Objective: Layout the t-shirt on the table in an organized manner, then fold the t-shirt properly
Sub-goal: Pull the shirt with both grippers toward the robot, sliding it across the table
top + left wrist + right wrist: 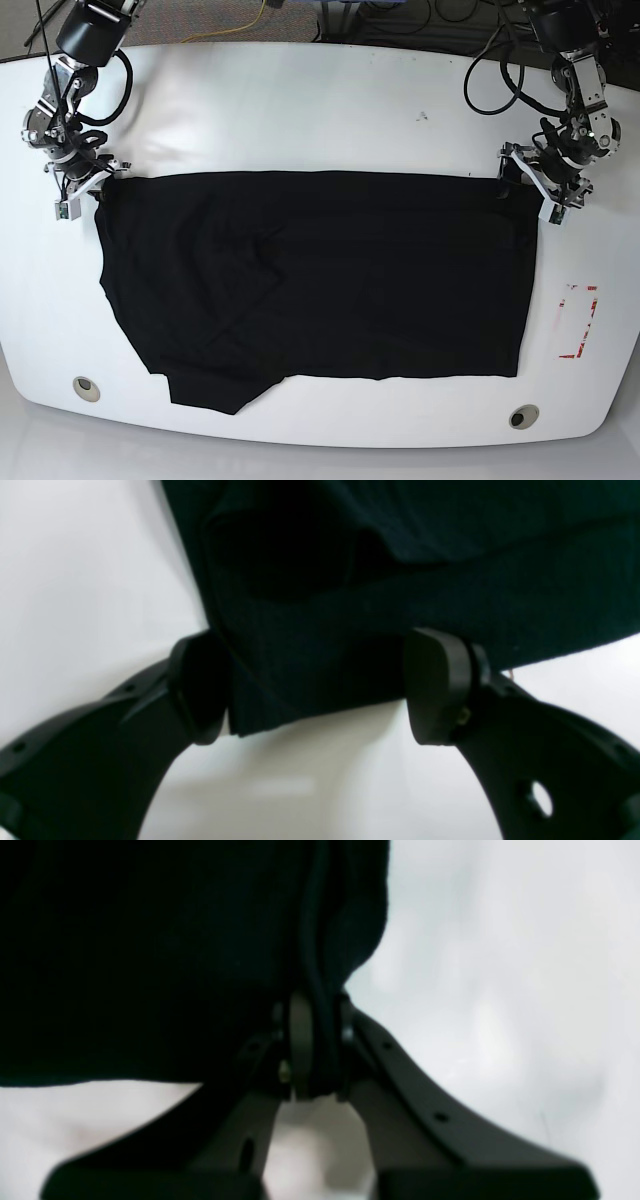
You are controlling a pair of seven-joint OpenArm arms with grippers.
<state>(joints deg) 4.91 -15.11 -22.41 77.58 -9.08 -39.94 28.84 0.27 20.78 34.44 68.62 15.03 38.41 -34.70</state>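
Pinching a corner of the black t-shirt point(320, 285) with my right hand point(316, 1050), I keep my left hand point(320, 687) spread around the other corner on the white table point(300, 110).

Right wrist view blurred; t-shirt point(150, 965) cut off top, left.

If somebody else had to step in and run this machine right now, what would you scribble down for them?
Left gripper: open, its pads on either side of the t-shirt corner, not pinching it.
Right gripper: shut on the t-shirt's other far corner.
T-shirt: spread across the white table, far edge pulled fairly straight between the two grippers. Some wrinkles, and one near corner is bunched and uneven.
Done: rough laying out.
Left: smooth that uneven corner, then do all the folding. No neat fold shows yet.
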